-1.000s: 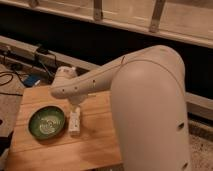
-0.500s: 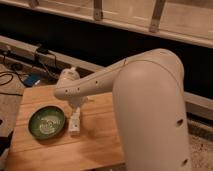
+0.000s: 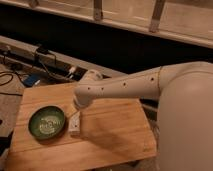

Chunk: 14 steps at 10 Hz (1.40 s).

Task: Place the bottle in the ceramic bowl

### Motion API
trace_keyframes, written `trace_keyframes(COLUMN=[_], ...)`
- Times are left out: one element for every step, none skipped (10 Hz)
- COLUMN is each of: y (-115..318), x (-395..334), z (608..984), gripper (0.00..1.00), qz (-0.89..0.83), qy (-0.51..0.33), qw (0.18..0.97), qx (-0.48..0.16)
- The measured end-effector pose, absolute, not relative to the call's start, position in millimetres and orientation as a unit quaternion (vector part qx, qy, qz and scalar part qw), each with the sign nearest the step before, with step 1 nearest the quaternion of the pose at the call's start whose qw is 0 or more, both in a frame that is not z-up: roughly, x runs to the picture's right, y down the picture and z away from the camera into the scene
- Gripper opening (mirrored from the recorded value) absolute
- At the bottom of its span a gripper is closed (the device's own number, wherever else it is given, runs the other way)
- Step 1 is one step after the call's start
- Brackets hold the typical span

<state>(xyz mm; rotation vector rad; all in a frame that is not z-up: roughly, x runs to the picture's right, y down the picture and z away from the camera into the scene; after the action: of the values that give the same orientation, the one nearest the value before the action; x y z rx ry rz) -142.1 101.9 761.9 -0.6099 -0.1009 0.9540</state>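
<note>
The dark green ceramic bowl [image 3: 47,122] with a pale speckled centre sits on the left part of the wooden table [image 3: 112,130]. The small whitish bottle [image 3: 75,123] lies on the table just right of the bowl's rim, outside the bowl. My white arm reaches in from the right. Its wrist ends above the bottle, and the gripper [image 3: 78,111] points down at the bottle's top, mostly hidden by the wrist.
Cables and a power strip [image 3: 42,55] lie along the ledge behind the table. A blue object [image 3: 31,80] sits off the table's back left corner. My arm's bulky body [image 3: 185,120] covers the right side of the view.
The arm's wrist has shifted to the right over the bottle. The bottle and the bowl have not moved.
</note>
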Motion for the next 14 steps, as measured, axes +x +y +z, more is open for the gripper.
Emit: trace_keyframes(y=[100.6, 100.4, 101.0, 103.0, 105.1, 106.1, 107.0, 106.7, 106.4, 107.4, 106.8, 105.4, 104.8, 104.5], x=[-140.4, -141.4, -142.7, -147.3, -156.9, -170.1, -178.1, -178.5, -179.5, -180.4, -177.2, -167.3, -161.0, -158.1], z=[760.6, 759.5, 759.1, 759.3, 760.1, 763.7, 763.7, 766.8, 769.6, 770.9, 774.7, 778.5, 781.5, 783.1], gripper=[0.8, 0.8, 0.8, 0.8, 0.8, 0.8, 0.8, 0.8, 0.8, 0.8, 0.8, 0.8, 0.8, 0.8], qz=[0.453, 0.451, 0.45, 0.441, 0.431, 0.418, 0.412, 0.408, 0.406, 0.407, 0.413, 0.421, 0.425, 0.426], qy=[-0.056, -0.058, -0.053, -0.048, -0.042, -0.035, -0.033, -0.027, -0.021, -0.018, -0.012, 0.0, 0.02, 0.037], qw=[0.841, 0.842, 0.844, 0.85, 0.856, 0.864, 0.867, 0.869, 0.871, 0.871, 0.87, 0.871, 0.877, 0.882], qx=[-0.29, -0.29, -0.286, -0.284, -0.282, -0.279, -0.28, -0.277, -0.275, -0.275, -0.269, -0.252, -0.224, -0.198])
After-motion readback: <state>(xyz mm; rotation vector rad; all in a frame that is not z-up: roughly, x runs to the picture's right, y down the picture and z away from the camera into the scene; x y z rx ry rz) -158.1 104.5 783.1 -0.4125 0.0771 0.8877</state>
